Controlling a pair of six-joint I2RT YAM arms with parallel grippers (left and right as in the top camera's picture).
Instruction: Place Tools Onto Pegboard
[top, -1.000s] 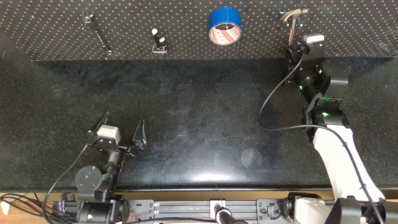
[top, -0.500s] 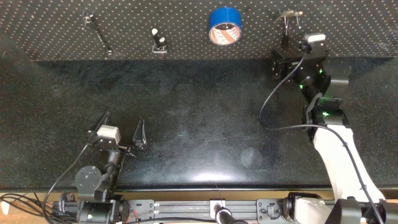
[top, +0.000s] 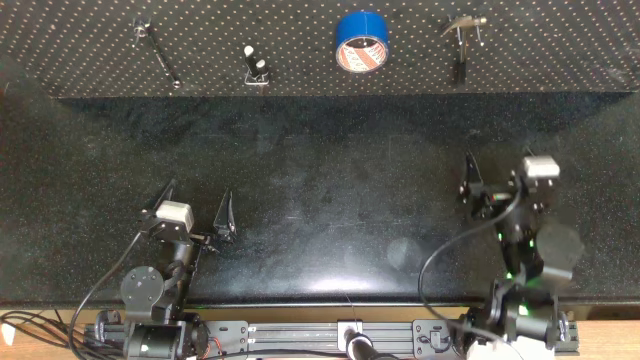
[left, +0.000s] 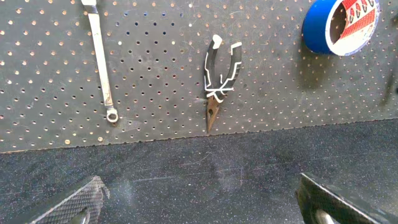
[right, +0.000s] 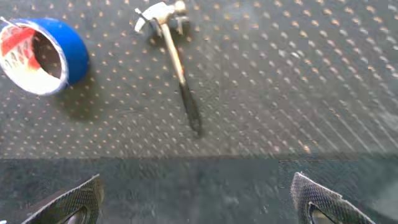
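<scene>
A dark, speckled worktop (top: 330, 170) runs up to a black perforated pegboard (top: 300, 20) at its far edge. The right gripper (top: 497, 185) stands over bare worktop on the right, its carbon-weave fingers (right: 68, 202) spread wide and holding nothing, well back from the board. The left gripper (top: 197, 212) sits near the front left, likewise spread and empty, with open surface between the two. On the board ahead of the right gripper hangs the hammer (right: 177, 62), metal head up, slim shaft, dark grip. Beside it is a glossy blue tape roll (right: 40, 56). Farther left hang pliers (left: 217, 74) with black-and-white handles and a thin steel wrench (left: 99, 56).
</scene>
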